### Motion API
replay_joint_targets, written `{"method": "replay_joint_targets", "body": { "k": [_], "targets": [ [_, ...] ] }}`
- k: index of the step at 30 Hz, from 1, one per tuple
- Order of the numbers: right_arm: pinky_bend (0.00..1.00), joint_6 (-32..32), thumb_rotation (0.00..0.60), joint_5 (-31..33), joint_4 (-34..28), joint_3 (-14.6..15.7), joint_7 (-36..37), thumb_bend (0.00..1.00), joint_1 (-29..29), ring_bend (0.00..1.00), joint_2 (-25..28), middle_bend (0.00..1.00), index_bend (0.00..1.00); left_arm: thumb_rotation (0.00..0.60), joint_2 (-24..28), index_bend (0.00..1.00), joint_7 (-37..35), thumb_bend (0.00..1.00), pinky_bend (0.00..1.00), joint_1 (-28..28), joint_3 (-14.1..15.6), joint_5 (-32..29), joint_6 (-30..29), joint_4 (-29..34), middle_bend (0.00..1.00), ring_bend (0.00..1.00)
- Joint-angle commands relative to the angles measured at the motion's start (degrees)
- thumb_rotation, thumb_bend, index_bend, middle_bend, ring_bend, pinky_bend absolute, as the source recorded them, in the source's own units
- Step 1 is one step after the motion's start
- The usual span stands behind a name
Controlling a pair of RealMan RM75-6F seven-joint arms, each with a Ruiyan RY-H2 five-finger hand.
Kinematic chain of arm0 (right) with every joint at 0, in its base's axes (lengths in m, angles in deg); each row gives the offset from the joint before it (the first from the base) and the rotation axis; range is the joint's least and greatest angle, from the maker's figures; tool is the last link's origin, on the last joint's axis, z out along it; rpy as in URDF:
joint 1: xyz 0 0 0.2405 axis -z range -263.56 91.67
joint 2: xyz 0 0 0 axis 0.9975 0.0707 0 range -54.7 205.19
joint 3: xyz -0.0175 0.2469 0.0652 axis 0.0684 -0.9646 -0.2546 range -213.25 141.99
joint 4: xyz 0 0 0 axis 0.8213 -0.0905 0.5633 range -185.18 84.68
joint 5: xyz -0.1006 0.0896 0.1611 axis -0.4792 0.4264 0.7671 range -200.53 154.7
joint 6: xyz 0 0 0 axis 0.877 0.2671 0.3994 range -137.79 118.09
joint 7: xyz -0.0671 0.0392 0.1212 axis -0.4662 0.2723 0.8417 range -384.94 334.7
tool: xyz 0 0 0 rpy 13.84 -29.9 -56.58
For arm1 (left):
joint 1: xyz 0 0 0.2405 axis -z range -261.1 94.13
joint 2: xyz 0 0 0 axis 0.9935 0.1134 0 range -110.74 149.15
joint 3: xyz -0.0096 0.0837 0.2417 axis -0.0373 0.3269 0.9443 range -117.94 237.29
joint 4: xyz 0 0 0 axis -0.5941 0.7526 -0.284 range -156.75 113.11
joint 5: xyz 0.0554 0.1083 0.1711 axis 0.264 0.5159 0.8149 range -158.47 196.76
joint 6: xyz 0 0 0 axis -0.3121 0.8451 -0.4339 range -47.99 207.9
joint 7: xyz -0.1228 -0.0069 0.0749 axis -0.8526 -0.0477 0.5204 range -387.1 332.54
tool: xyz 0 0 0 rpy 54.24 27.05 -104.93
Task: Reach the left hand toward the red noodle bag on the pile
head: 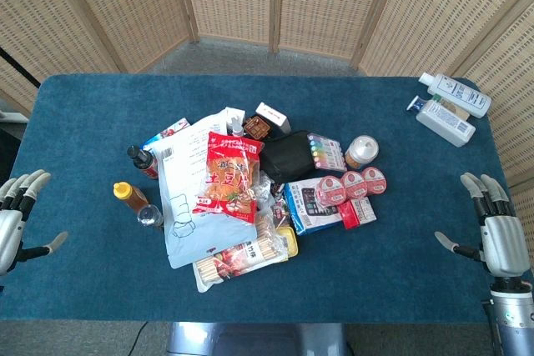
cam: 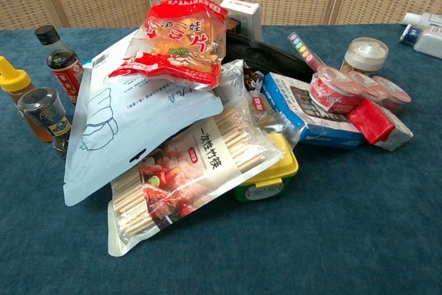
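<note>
While the left hand (head: 18, 210) rested at the left edge of the blue desk (head: 83, 114), its fingers were spread and it held nothing. Far from it, the red noodle bag (head: 228, 177) lay on top of the pile in the middle, upon a pale blue-white pouch (head: 179, 206) and above a pack of bamboo chopsticks (cam: 183, 181). At the opposite edge, the right hand (head: 494, 231) was likewise spread wide and empty. Two white bottles (head: 450, 106) lay in the far right corner.
</note>
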Motion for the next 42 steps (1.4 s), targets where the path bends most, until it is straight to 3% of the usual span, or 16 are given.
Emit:
{"method": "replay_joint_targets", "body": {
  "k": [1,11,16,25,36,42],
  "targets": [
    [0.0,-0.1,0.6,0.0,0.0,0.0,0.0,0.0,-0.1,0.0,-0.1,0.0,0.0,0.559,-0.2,0.0,0.0,0.28,0.0,0.2,0.2,0.3,0.4,-0.3,0.0,0.0],
    [0.0,-0.7,0.6,-0.1,-0.3,-0.3,0.3,0.0,-0.7,0.0,-0.2,0.0,0.0,0.563,-3.0,0.0,-2.6,0.28,0.0,3.5,-0.8,7.7,-0.2,-6.1,0.0,0.0],
    [0.0,-0.6,0.6,-0.4,-0.6,-0.4,0.2,0.0,-1.0,0.0,-0.2,0.0,0.0,0.562,-5.4,0.0,-4.2,0.28,0.0,10.4,-3.1,14.1,2.2,-12.4,0.0,0.0],
    [0.0,0.5,0.6,-0.5,-1.4,-0.5,0.7,0.0,-0.5,0.0,0.5,0.0,0.0,0.56,-10.3,0.0,-5.5,0.28,0.0,23.1,-2.8,22.0,12.5,-19.7,0.0,0.0],
    [0.0,1.2,0.6,-0.2,-2.0,-1.0,1.9,0.0,-0.1,0.0,1.3,0.0,0.0,0.559,-15.4,0.0,-2.9,0.27,0.0,33.8,-1.9,31.7,11.3,-33.6,0.0,0.0],
    [0.0,1.1,0.6,-0.2,-2.3,-0.8,1.8,0.0,-0.1,0.0,1.5,0.0,0.0,0.558,-17.6,0.0,-1.0,0.28,0.0,39.5,-1.6,32.3,15.5,-35.7,0.0,0.0]
  ]
}}
